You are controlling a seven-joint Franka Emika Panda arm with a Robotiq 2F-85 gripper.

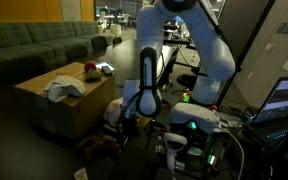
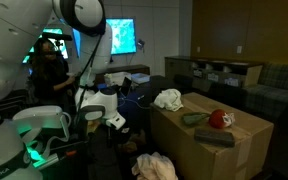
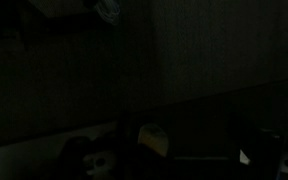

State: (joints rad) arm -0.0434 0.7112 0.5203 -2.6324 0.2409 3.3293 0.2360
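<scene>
My gripper (image 1: 127, 125) (image 2: 120, 126) hangs low near the floor, just off the side of a cardboard box (image 1: 44, 105) (image 2: 209, 145), pointing down. Its jaws look spread with nothing between them. On the box lie a crumpled white cloth (image 1: 62, 88) (image 2: 168, 98), a red object (image 1: 90, 70) (image 2: 219, 119) and a dark green item (image 2: 192, 118). The wrist view is almost black; a pale rounded shape (image 3: 152, 140) shows low in the middle, and the fingers can just be made out there.
A light cloth (image 2: 156, 166) and a brownish heap (image 1: 99, 145) lie on the floor by the box. A green sofa (image 1: 34, 45) stands behind it. The robot base with green lights (image 1: 189, 128), cables, a lit screen (image 2: 119, 37) and a person (image 2: 49, 65) surround the arm.
</scene>
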